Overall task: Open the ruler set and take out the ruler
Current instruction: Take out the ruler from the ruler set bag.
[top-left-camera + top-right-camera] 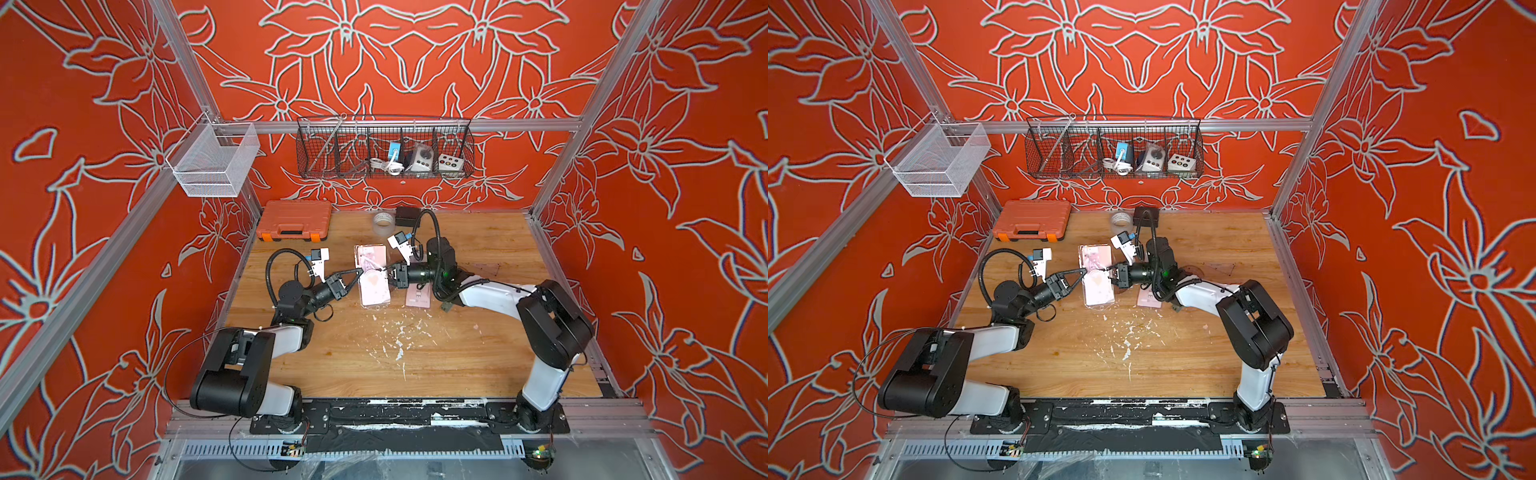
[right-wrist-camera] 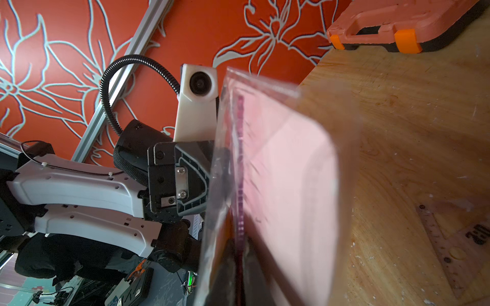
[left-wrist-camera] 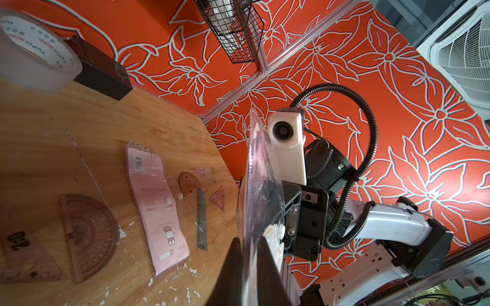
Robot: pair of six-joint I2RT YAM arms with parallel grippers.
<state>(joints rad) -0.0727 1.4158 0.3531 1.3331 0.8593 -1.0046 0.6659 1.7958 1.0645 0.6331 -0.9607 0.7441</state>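
The ruler set (image 1: pixel 372 276) is a clear pouch with a pink card, held off the table between both grippers. My left gripper (image 1: pixel 360 271) is shut on the pouch's left edge; in the left wrist view its fingertips (image 3: pixel 236 246) pinch the clear film (image 3: pixel 258 185). My right gripper (image 1: pixel 385 272) is shut at the opposite edge. In the right wrist view a purple ruler (image 2: pixel 240 159) runs edge-on between the right gripper's (image 2: pixel 240 241) fingers, with clear film on one side and the pink card (image 2: pixel 286 172) on the other.
A second pink pouch (image 3: pixel 159 201) lies on the table beside loose protractors (image 3: pixel 90 233), triangles and a grey straightedge (image 3: pixel 202 220). An orange tool case (image 1: pixel 294 220), a tape roll (image 1: pixel 384 222) and a black box (image 1: pixel 407 216) stand along the back edge. White flakes litter the wood.
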